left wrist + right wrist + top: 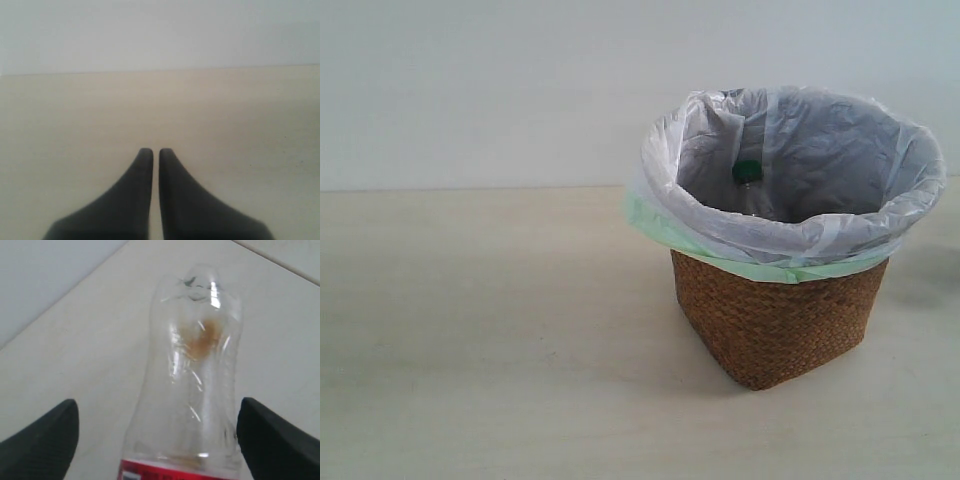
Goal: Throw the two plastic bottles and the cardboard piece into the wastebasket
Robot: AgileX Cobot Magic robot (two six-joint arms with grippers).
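Observation:
The wicker wastebasket (775, 320), lined with a white and pale green bag, stands right of the middle of the table. Inside it the green cap of one plastic bottle (747, 172) shows above the near rim. The other plastic bottle (200, 355), clear with a red label, lies on the table between the fingers of my right gripper (157, 405). That gripper is open wide; one finger (260, 435) is at the bottle's side and the other stands apart. My left gripper (152, 151) is shut and empty over bare table. The cardboard piece is out of view. Neither gripper shows in the exterior view.
A pale beige table (480, 340) runs back to a plain light wall (470, 90). A faint shadow lies on the table to the right of the basket.

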